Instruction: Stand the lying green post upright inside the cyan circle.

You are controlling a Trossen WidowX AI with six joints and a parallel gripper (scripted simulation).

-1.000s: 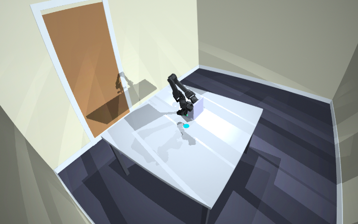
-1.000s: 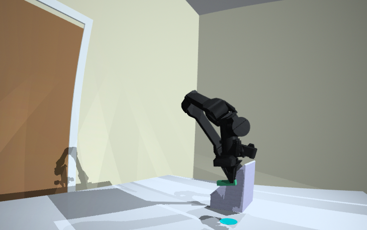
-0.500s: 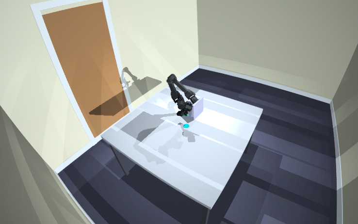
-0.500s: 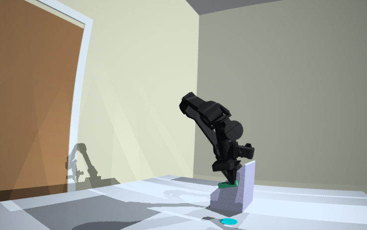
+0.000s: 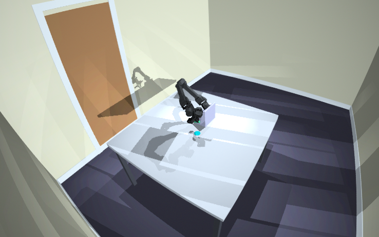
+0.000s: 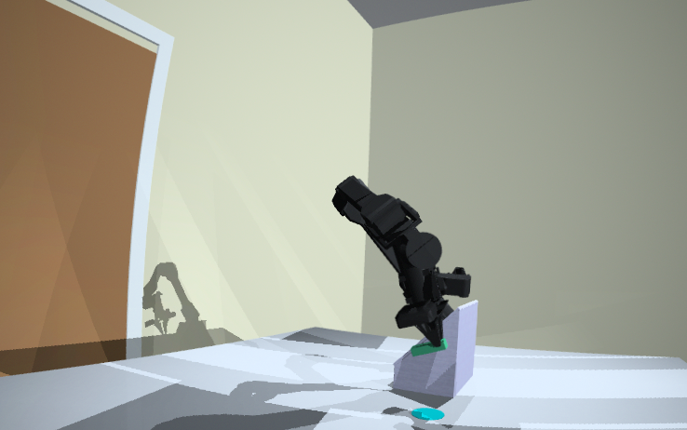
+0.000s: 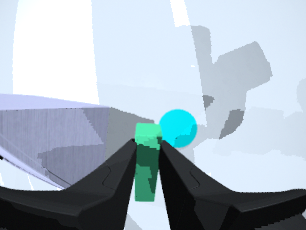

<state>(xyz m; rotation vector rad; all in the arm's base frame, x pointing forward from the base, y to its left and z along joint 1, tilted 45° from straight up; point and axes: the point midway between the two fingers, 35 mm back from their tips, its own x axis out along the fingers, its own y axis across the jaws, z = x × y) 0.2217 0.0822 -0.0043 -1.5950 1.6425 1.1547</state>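
Note:
The green post [image 6: 424, 349] [image 7: 148, 134] is held in the air, nearly level with a slight tilt, in front of the upper part of the lilac block in the exterior view. Only a bit of it shows in the top view, beneath the black fingers. My gripper [image 6: 438, 344] [image 7: 148, 144] is shut on the post, with one finger on each side of it. The cyan circle [image 5: 196, 133] [image 6: 428, 414] [image 7: 178, 128] lies flat on the table, and nothing stands on it. In the wrist view it appears just right of the post's far end.
A lilac block [image 5: 210, 115] [image 6: 466, 349] [image 7: 65, 135] with an upright panel and a sloping edge stands on the white table [image 5: 212, 173] close to the arm, beside the held post. In the wrist view it fills the left side. Shadows of the arm fall across the table.

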